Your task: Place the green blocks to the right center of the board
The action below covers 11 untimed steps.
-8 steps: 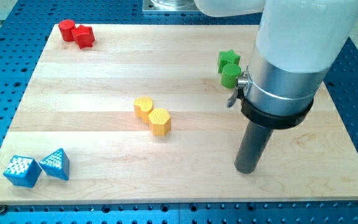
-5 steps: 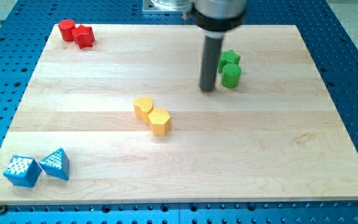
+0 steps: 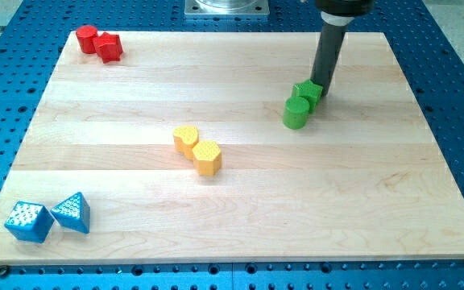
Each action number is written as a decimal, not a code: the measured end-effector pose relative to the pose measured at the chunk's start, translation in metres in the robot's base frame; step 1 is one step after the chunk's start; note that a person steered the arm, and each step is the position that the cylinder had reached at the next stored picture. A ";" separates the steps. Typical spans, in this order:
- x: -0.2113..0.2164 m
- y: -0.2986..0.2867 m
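Rod coming down from the view's top, and my tip [image 3: 321, 85] sits right against the upper right side of the green star block [image 3: 308, 92] — I have no fingers on this rig, so nothing is being held. The green cylinder [image 3: 296, 113] touches the star at its lower left. Both greens lie right of centre on the board [image 3: 135, 97], a bit above its middle height. The yellow pair [image 3: 197, 149] sits mid-board, the red pair [image 3: 99, 42] at the top left corner, the blue pair [image 3: 48, 218] at the bottom left.
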<state>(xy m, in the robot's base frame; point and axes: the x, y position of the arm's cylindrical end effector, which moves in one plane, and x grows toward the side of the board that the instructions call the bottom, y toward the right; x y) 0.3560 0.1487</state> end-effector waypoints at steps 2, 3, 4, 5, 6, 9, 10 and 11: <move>-0.029 -0.123; -0.011 -0.112; 0.003 -0.061; 0.015 -0.004; 0.012 0.012; 0.051 -0.174; 0.054 -0.119; 0.054 -0.064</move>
<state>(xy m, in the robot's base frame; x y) 0.4102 0.0848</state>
